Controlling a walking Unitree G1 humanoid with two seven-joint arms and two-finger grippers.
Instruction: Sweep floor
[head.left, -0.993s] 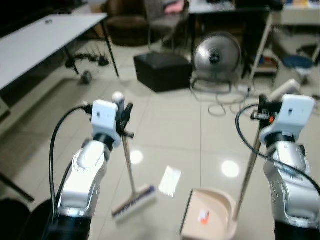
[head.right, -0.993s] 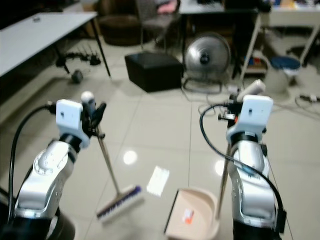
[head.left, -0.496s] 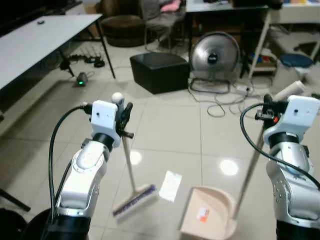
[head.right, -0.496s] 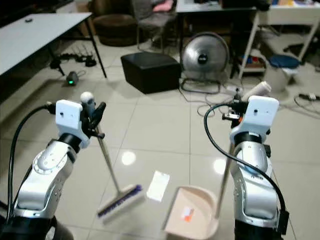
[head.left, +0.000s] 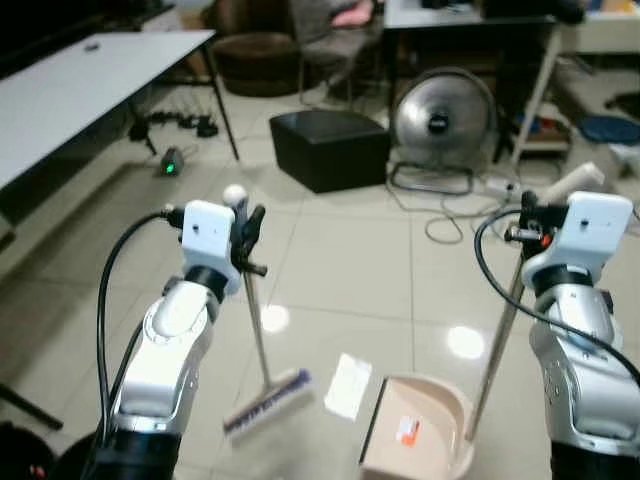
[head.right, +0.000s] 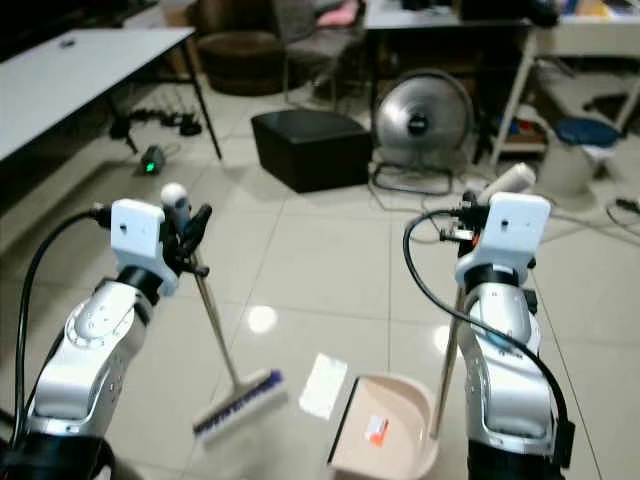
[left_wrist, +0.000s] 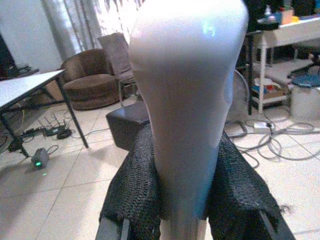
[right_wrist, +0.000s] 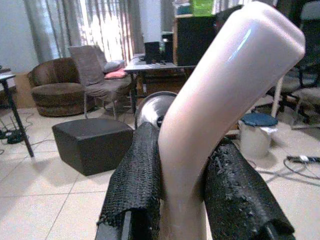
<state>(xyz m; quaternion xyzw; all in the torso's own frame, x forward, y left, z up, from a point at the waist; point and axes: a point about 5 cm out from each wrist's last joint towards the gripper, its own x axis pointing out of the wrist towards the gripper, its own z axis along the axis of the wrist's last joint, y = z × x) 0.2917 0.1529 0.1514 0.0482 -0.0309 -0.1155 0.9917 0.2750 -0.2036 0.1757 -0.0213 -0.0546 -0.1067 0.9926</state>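
My left gripper (head.left: 246, 236) is shut on the grey broom handle (left_wrist: 186, 95), just below its rounded top. The broom slants down to its purple-bristled head (head.left: 268, 402) on the tiled floor. My right gripper (head.left: 527, 218) is shut on the beige dustpan handle (right_wrist: 210, 115), which rises upright at the right. The beige dustpan (head.left: 432, 452) rests on the floor with a small orange scrap (head.left: 405, 431) inside. A white piece of paper (head.left: 348, 385) lies between the broom head and the dustpan's mouth.
A black ottoman (head.left: 330, 148) and a round floor fan (head.left: 445, 118) stand ahead, with cables (head.left: 470, 215) trailing on the tiles. A white table (head.left: 80, 85) runs along the left. A brown armchair (head.left: 255, 60) and desks sit at the back.
The view has swayed slightly. The white paper now lies a little nearer the dustpan's mouth. Both grippers keep their hold on the handles.
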